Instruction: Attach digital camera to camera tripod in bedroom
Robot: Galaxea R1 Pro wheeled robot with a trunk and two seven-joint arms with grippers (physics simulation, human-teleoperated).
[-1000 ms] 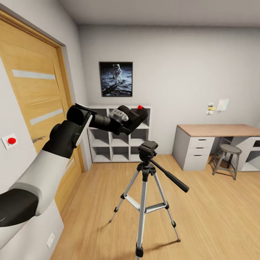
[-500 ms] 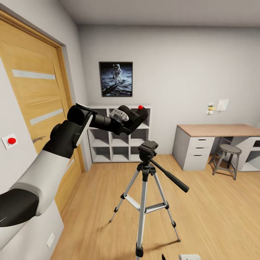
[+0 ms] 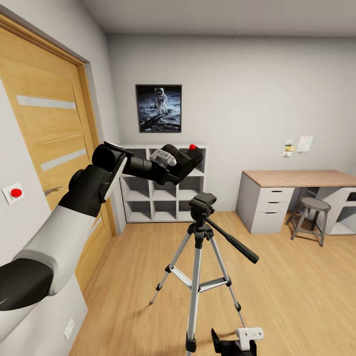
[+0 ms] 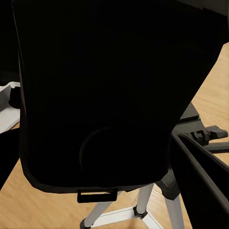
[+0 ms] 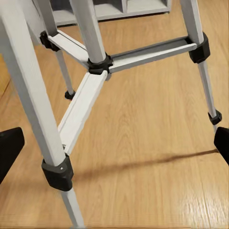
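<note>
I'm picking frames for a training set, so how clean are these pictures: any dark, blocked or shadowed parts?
Head view: evenly lit and sharp. Left wrist view: mostly black, the camera blocking the lens, tripod peeking below. Right wrist view: sharp, soft leg shadows on the floor.

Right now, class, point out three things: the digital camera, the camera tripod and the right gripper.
digital camera (image 3: 190, 157), head view, on its black body below the red button.
camera tripod (image 3: 202, 202), head view, on its black head.
right gripper (image 3: 236, 341), head view, between its fingertips at the bottom edge.
</note>
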